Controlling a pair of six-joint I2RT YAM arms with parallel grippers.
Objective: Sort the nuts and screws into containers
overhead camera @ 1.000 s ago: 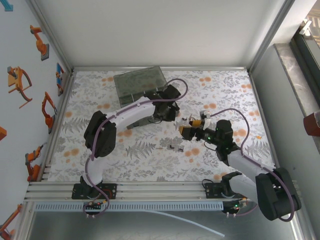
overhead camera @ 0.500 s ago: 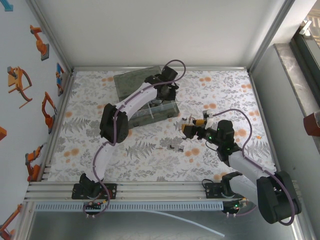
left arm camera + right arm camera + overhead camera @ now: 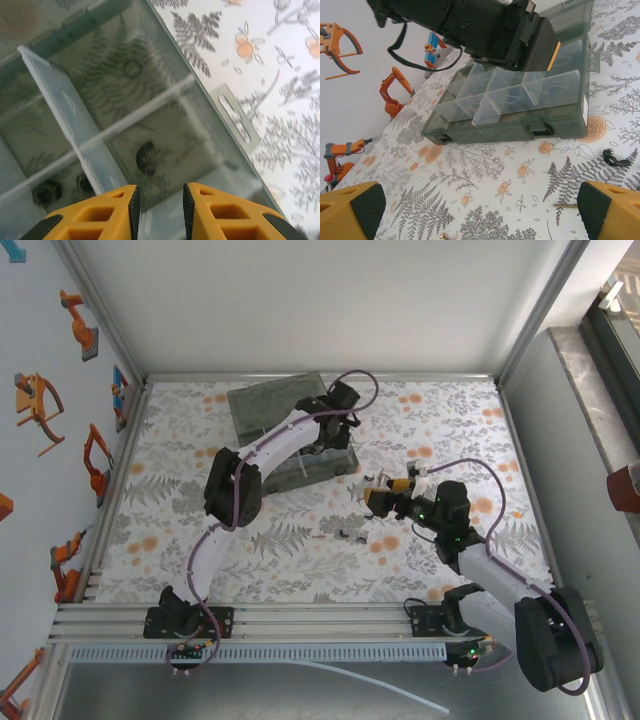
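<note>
The left gripper (image 3: 160, 200) hung over the organiser box (image 3: 235, 120), its jaws a narrow slit apart with nothing between them. 1 black nut (image 3: 145, 157) lay in the compartment right below, and 2 more nuts (image 3: 46, 192) sat in the neighbouring one. The right gripper (image 3: 480, 205) gaped wide and empty above the table (image 3: 620, 125), a loose screw (image 3: 565, 205) lying just beside one finger

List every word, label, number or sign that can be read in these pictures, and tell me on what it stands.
No text can be read anywhere.
Box: no label or brand can be made out; its dividers bear only a faint diamond mark.
Wall: orange robot-arm pictures, no words.
Table cover: leaf and fruit print, no letters.
</note>
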